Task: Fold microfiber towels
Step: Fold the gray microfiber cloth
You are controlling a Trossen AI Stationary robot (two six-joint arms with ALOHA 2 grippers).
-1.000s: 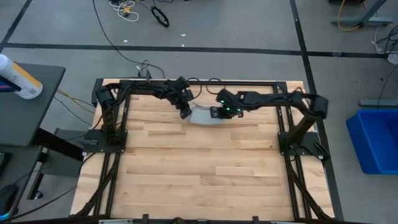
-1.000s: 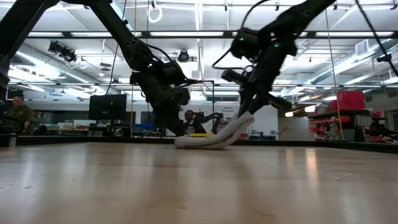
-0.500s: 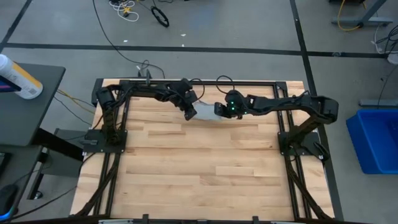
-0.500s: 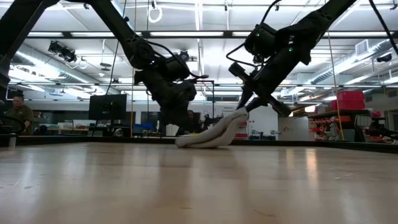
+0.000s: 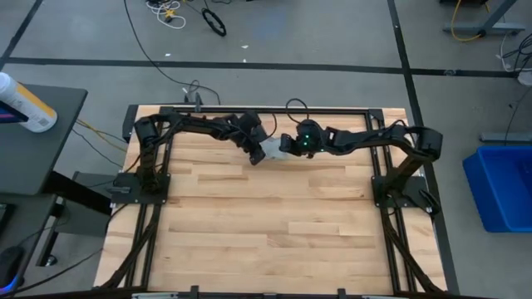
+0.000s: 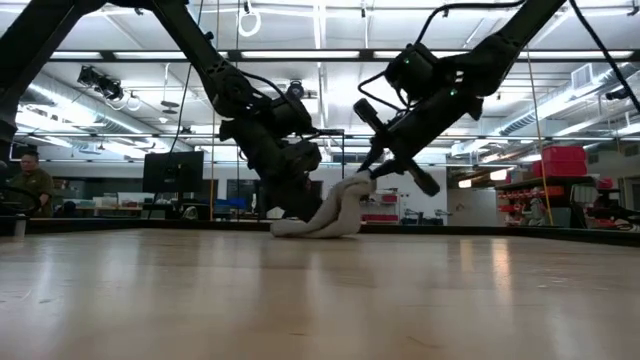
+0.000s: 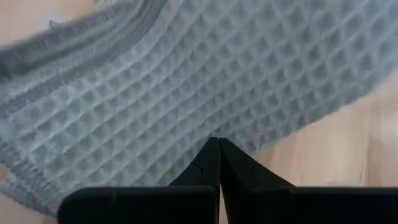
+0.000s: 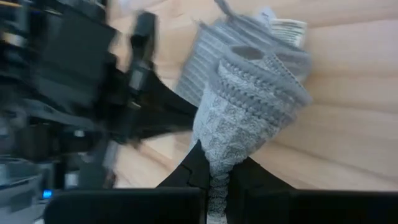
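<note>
The pale grey waffle-weave microfiber towel (image 5: 271,150) lies bunched at the table's far middle. Its lower part rests on the wood (image 6: 305,228) and its right end is raised. My right gripper (image 5: 287,146) is shut on that raised end; it also shows in the low view (image 6: 366,177). The white tag (image 8: 287,28) shows on the bunch beyond the fingers. My left gripper (image 5: 254,154) is shut, with its tips against the towel's left part (image 7: 186,81). My left gripper touches the towel's flat face (image 7: 214,127) with its shut fingertips, slanting down from the table's left. No cloth shows between the fingers. My right gripper pinches a gathered, several-layered bunch of the towel's right end (image 8: 217,163) between its two fingers, slanting down from the right. That end is lifted off the wood, and the rest slopes down onto the table (image 6: 330,215).
The black frame rail (image 5: 274,110) runs along the table's far edge just behind both grippers. Bare wood (image 5: 274,224) stretches toward the near edge. A person (image 6: 30,180) sits in the room at the far left.
My right gripper has gone toward the table's left, toward my left gripper, carrying the towel's raised end. The towel has bunched up shorter and taller, its left part staying on the wood. My left gripper has shifted a little toward the right, staying at the towel.
</note>
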